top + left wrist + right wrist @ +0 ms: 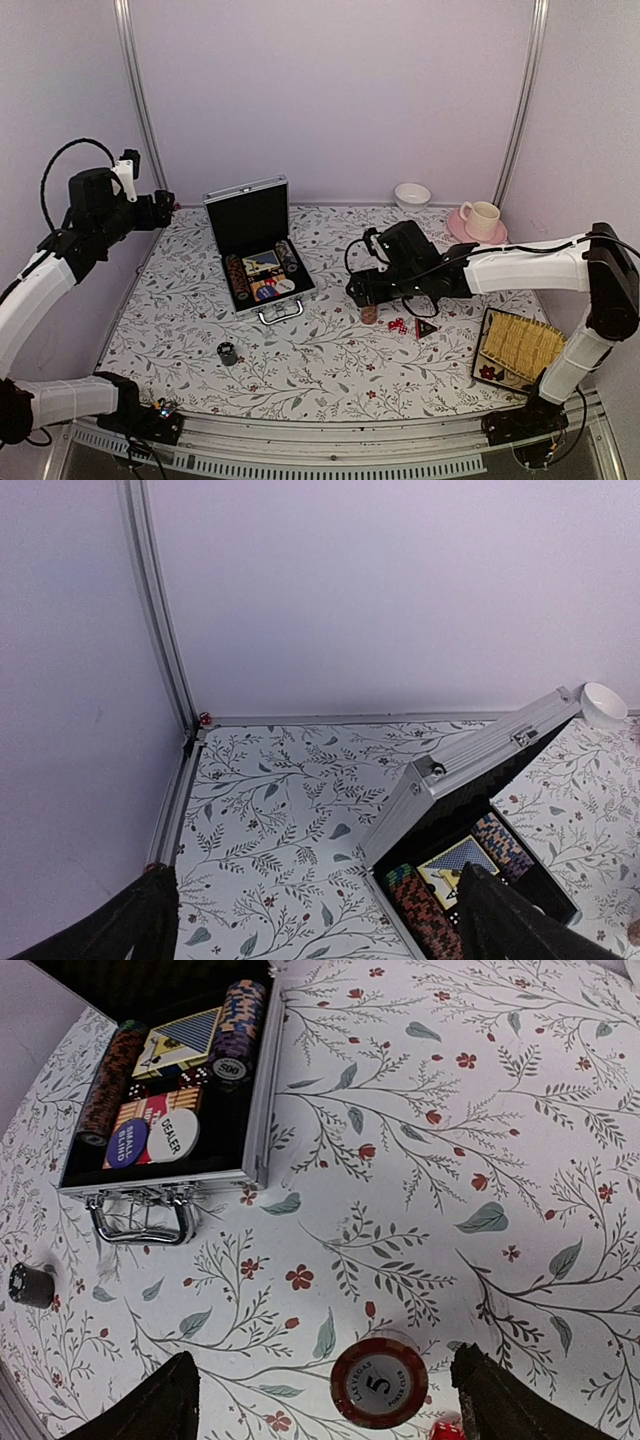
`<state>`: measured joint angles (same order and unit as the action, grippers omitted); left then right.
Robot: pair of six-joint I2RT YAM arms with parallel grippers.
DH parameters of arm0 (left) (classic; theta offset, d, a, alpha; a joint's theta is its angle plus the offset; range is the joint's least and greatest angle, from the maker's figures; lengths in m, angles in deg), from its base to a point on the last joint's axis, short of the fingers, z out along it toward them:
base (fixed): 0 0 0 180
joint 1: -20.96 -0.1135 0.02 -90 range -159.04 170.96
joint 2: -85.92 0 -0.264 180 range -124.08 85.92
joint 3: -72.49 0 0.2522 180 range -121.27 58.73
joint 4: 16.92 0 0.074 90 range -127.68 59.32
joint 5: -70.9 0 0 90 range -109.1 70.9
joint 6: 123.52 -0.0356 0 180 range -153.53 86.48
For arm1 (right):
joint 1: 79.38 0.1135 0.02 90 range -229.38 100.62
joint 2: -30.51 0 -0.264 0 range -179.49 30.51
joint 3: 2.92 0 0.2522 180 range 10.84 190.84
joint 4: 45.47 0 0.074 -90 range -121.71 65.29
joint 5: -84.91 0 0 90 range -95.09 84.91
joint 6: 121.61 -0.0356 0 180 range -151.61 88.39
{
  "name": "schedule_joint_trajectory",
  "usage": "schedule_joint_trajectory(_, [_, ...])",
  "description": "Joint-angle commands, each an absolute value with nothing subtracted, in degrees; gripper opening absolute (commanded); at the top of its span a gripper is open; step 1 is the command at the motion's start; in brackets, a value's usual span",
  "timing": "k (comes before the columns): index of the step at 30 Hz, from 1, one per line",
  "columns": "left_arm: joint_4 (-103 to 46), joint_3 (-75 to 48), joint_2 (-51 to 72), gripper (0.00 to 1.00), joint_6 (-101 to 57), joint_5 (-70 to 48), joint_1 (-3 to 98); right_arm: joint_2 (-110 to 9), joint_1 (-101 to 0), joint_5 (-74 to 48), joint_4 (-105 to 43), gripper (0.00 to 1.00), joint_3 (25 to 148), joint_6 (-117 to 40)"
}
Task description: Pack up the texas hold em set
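Note:
The silver briefcase (258, 250) lies open at the table's middle left, lid up, holding chip stacks, cards and dealer buttons; it also shows in the right wrist view (170, 1090) and the left wrist view (480, 765). A red chip stack (379, 1381) stands on the cloth between my right gripper's open fingers (325, 1410), nearer the right one. In the top view this stack (369, 314) sits just below the right gripper (365, 295). Red dice (397, 325) and the black-red triangular marker (427, 327) lie beside it. A black chip stack (227, 353) stands alone at front left. My left gripper (165, 205) is open, raised at far left.
A yellow woven tray (520, 347) lies at the front right. A pink cup and saucer (480, 220) and a white bowl (412, 195) stand at the back right. Walls and metal posts close in the table on the back and sides.

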<state>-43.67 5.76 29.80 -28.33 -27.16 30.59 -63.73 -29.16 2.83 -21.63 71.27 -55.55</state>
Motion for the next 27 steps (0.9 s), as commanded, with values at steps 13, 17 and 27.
schedule_joint_trajectory(13, [-42.91, 5.99, 29.98, 0.97, -30.10, -28.04, 30.59, -72.75, -27.14, 10.21, -14.95, 0.68, 75.73, -58.96])
schedule_joint_trajectory(17, [-42.96, 6.00, 29.47, 0.97, -30.10, -27.68, 30.62, -74.12, -26.73, 11.39, -14.88, 0.59, 76.29, -58.92])
schedule_joint_trajectory(27, [-42.87, 6.15, 28.84, 0.97, -30.18, -27.39, 30.60, -76.28, -26.59, 12.63, -15.35, 0.45, 77.02, -60.41])
